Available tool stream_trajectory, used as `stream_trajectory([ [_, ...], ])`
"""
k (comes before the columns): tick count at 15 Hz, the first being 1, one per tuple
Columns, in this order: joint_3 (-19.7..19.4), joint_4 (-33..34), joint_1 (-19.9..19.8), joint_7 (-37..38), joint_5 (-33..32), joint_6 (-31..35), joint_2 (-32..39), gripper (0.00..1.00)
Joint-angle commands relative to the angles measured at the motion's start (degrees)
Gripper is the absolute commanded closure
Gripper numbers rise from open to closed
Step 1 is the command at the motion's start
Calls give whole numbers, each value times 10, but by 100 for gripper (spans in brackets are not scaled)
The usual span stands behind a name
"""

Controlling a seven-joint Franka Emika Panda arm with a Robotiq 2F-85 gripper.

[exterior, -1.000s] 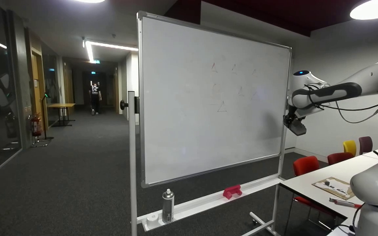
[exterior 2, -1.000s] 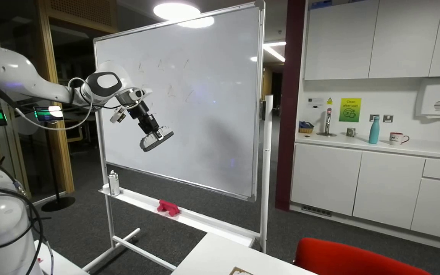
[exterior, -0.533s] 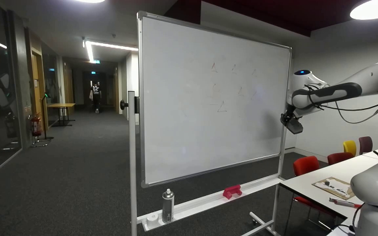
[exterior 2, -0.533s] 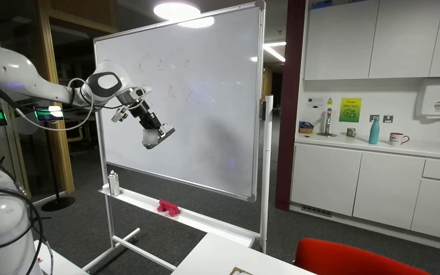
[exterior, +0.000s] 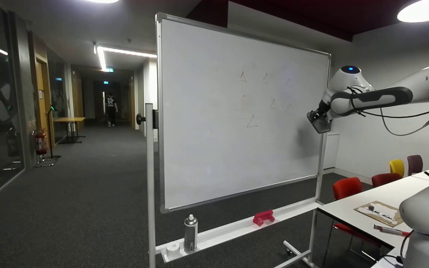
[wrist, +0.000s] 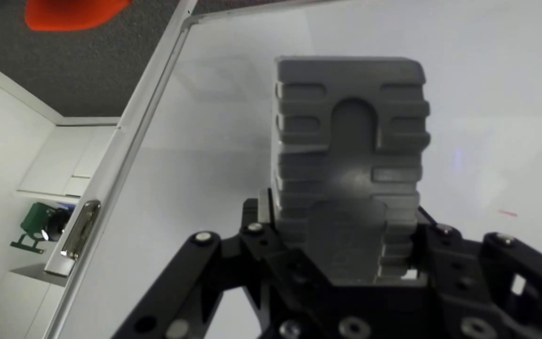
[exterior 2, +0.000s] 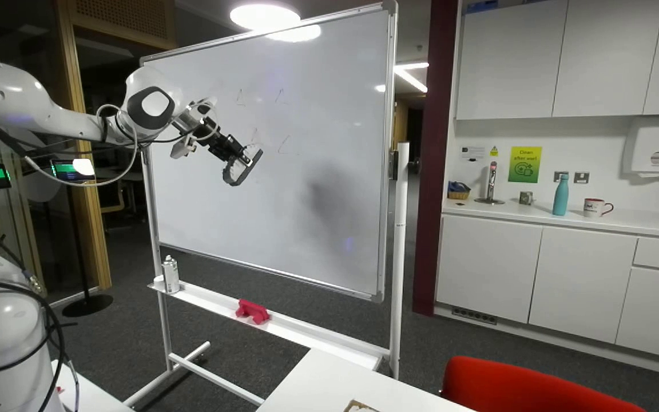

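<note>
Seemingly at the positioning step, the fingers grip the grey ribbed block between them, with the whiteboard beyond — contact is hard to judge — so the next move calls for careful squaring-up.

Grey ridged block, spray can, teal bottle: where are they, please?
Grey ridged block (wrist: 348, 172): in the wrist view, on its ridged face.
Spray can (exterior: 190, 235): in an exterior view, on its silver body.
Teal bottle (exterior 2: 560, 197): in an exterior view, on its body's middle.

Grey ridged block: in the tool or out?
In: the wrist view shows the grey ridged block pinched between the sides of the tool; both exterior views show it there.
</note>
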Motion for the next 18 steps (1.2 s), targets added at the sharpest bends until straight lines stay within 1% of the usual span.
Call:
stream_trajectory([
  [1,2,12,0,-3,8,-1,1,40],
  [4,2,19,1,-3,11,-1,1,40],
  [5,2,19,2,-3,11,-2,2,65],
  [7,-3,11,3,-6,6,38,6,65],
  [11,-14,27,6,-27,13,114,24,65],
  [15,-22,63,11,-46,32,180,50,65],
  [18,-33,97,22,-75,56,212,73,65],
])
